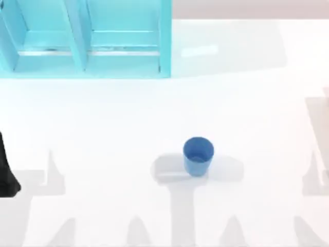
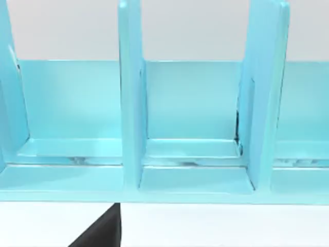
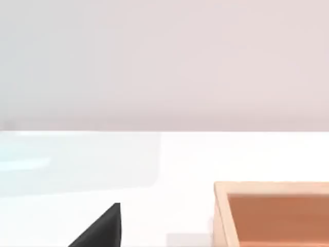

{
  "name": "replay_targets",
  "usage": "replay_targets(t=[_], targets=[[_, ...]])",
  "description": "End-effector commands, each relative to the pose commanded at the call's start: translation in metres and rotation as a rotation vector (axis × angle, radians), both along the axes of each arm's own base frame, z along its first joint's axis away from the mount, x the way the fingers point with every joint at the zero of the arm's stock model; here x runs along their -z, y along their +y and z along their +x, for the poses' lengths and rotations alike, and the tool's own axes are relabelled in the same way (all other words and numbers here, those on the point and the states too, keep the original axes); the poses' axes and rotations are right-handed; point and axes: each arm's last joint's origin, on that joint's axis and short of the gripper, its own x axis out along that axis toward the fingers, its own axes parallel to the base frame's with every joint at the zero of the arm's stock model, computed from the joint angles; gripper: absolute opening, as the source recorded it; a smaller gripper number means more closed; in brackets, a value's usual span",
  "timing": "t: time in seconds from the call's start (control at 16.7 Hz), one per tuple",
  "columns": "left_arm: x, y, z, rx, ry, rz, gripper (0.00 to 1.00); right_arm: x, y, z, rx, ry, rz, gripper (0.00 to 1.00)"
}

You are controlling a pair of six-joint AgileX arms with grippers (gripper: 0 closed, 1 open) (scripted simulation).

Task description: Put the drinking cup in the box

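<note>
Starting at the grippers, a dark wedge of the left gripper [image 2: 100, 231] is seen at the edge of the left wrist view and a matching wedge of the right gripper [image 3: 100, 231] in the right wrist view; how far either is spread cannot be told, and nothing is seen held by either. The left arm [image 1: 7, 172] is parked at the table's left edge, its camera turned toward a pale turquoise rack [image 1: 164, 46] with upright dividers at the far left of the table [image 1: 103, 118]. The drinking cup [image 1: 198, 154] is stood upright, mouth up, near the middle of the table, well apart from the rack and touched by nothing; that free, central spot is judged to leave it reachable from either side. The box [image 3: 222, 216], an open wooden one, is caught in the right wrist view, resting on the table ahead of that gripper, so the right arm is judged the likelier one for the carry. The task is judged not yet begun. No brand, label or writing can be read on the cup, rack or box.
</note>
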Motion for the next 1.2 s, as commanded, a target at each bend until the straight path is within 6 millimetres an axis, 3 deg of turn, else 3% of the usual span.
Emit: replay_targets(t=[0.3,0.48,0.66,0.96,1.2], targets=[[0.000,0.000,0.000,0.000,0.000,0.000,1.00,-0.010,0.003,0.001,-0.024,0.057,0.025,1.00],[0.000,0.000,0.000,0.000,0.000,0.000,1.00,-0.038,0.009,0.005,-0.074,0.186,0.076,1.00],[0.000,0.000,0.000,0.000,0.000,0.000,1.00,-0.078,0.022,0.022,-0.129,0.379,0.133,1.00],[0.000,0.000,0.000,0.000,0.000,0.000,1.00,-0.134,0.067,0.090,-0.177,0.798,0.184,1.00],[0.000,0.000,0.000,0.000,0.000,0.000,1.00,-0.138,0.128,0.155,-0.148,1.132,0.159,1.00]])
